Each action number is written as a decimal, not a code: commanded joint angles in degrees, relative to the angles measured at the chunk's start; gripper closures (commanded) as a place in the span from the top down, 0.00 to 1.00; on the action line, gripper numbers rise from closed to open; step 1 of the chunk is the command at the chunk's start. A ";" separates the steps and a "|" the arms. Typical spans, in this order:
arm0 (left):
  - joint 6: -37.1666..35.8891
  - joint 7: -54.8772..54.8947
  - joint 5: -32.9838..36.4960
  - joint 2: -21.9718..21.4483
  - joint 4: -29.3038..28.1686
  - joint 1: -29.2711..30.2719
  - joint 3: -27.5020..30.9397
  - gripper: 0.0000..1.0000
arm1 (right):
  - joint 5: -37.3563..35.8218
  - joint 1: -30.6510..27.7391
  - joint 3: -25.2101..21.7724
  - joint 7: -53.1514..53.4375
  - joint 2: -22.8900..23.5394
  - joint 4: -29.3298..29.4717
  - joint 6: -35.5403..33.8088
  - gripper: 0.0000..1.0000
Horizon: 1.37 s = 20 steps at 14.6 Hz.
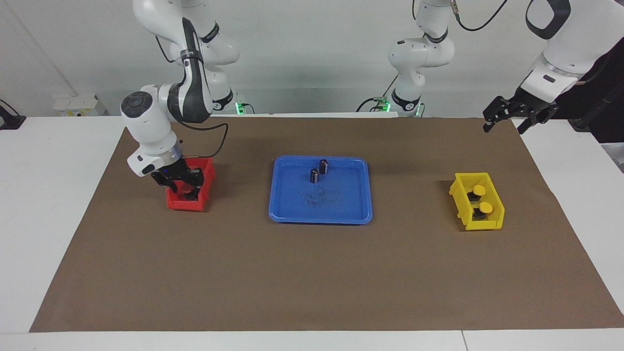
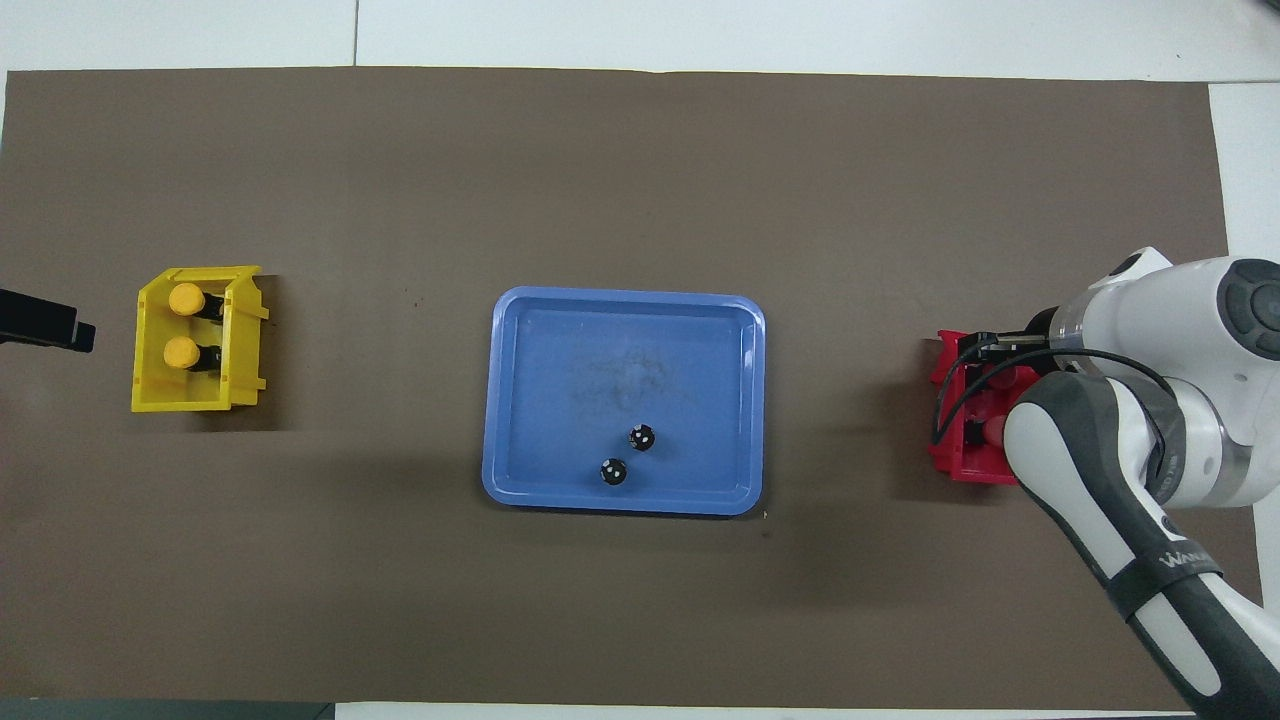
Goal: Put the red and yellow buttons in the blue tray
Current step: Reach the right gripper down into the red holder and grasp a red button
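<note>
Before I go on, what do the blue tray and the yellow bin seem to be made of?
The blue tray looks like moulded plastic: smooth, slightly glossy, rounded corners, with scuff marks on its floor. The yellow bin also looks like rigid moulded plastic, with thin walls and uniform colour. Neither can be confirmed by sight alone.

Bright even light from above, soft shadows beside the bins and tray, sharp focus, no glare

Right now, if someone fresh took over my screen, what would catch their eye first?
Probably the blue tray at mid-table, holding only two dark cylinders near its robot-side edge. Next, the right gripper sunk into the red bin at the right arm's end. Then the yellow bin at the left arm's end, two yellow buttons inside, while the left gripper waits in the air, over the middle of the mat's left edge.
</note>
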 commanded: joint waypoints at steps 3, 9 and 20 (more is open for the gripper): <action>-0.76 -0.36 2.32 -1.51 -1.08 0.83 -0.48 1.00 | 0.83 -1.92 0.20 -4.40 -1.75 -2.18 1.23 0.68; -1.64 -0.19 2.50 -1.52 -1.08 0.92 -0.39 1.00 | 0.83 -1.92 0.29 -4.40 -2.36 -3.59 1.75 0.67; -1.73 -0.27 3.55 -1.95 -2.05 0.92 -0.30 1.00 | 0.74 -1.75 0.29 -5.45 -2.63 -4.13 1.59 0.18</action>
